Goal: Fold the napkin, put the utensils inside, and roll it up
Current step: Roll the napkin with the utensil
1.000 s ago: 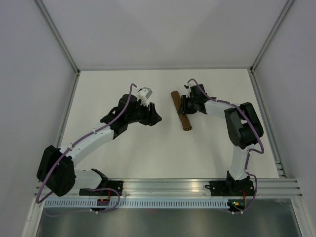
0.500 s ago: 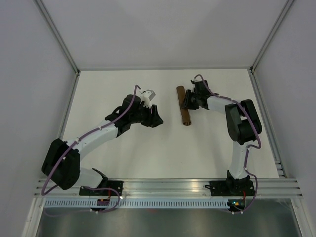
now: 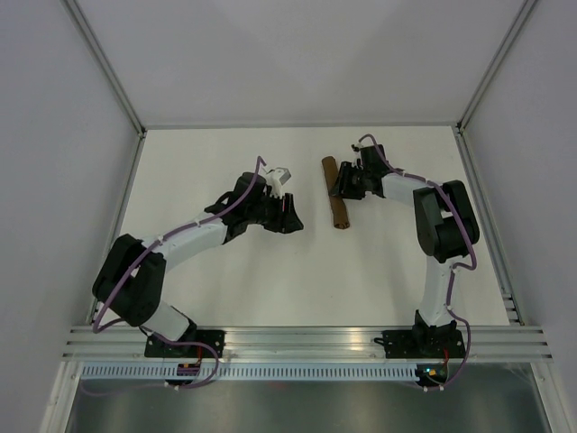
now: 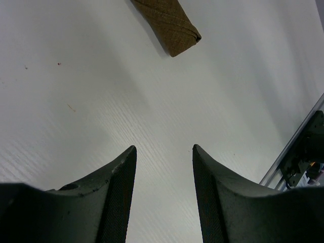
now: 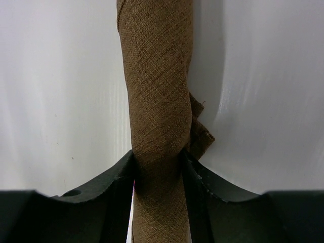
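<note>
Finishes noted: napkin (image 5: 157, 101) coarse-woven brown cloth, matt, with loose threads at its edge; table (image 4: 152, 111) white, smooth, faintly grained, low sheen; left tool (image 4: 163, 147) matt black plastic, finely ribbed inner faces; rail (image 3: 306, 336) bare brushed metal.

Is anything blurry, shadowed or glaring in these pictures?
Top view: soft even light, faint shadows on the table. Right wrist view: the napkin shows crisp weave, with a grey shadow on the table to its right. Left wrist view: the table looks washed out toward the upper right; the dark jaws show little detail.
</note>
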`<state>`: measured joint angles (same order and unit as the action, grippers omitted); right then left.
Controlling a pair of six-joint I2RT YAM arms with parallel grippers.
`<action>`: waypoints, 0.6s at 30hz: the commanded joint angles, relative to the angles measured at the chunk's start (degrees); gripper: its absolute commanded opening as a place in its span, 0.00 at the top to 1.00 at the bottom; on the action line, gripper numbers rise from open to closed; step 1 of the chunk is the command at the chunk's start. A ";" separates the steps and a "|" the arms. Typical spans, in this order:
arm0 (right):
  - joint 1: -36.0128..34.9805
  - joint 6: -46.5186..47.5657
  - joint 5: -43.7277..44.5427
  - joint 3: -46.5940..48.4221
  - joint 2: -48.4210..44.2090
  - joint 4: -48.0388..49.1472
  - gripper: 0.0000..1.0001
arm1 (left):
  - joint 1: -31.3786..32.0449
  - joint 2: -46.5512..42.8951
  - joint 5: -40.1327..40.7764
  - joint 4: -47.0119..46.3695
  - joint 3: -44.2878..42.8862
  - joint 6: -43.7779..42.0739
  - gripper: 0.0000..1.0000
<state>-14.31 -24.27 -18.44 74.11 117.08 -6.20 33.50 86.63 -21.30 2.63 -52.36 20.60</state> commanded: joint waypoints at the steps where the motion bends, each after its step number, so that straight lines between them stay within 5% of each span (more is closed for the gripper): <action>1: 1.56 0.02 2.53 -1.60 4.30 -11.12 0.51 | -0.10 2.22 -1.90 -4.11 -3.45 2.95 0.47; 18: 3.85 0.98 -4.68 3.15 4.83 -15.34 0.50 | -0.01 16.27 -3.49 -10.62 -10.39 7.17 0.49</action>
<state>-11.27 -23.16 -25.47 77.36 118.72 -11.68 33.50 100.22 -23.14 -3.70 -58.28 24.47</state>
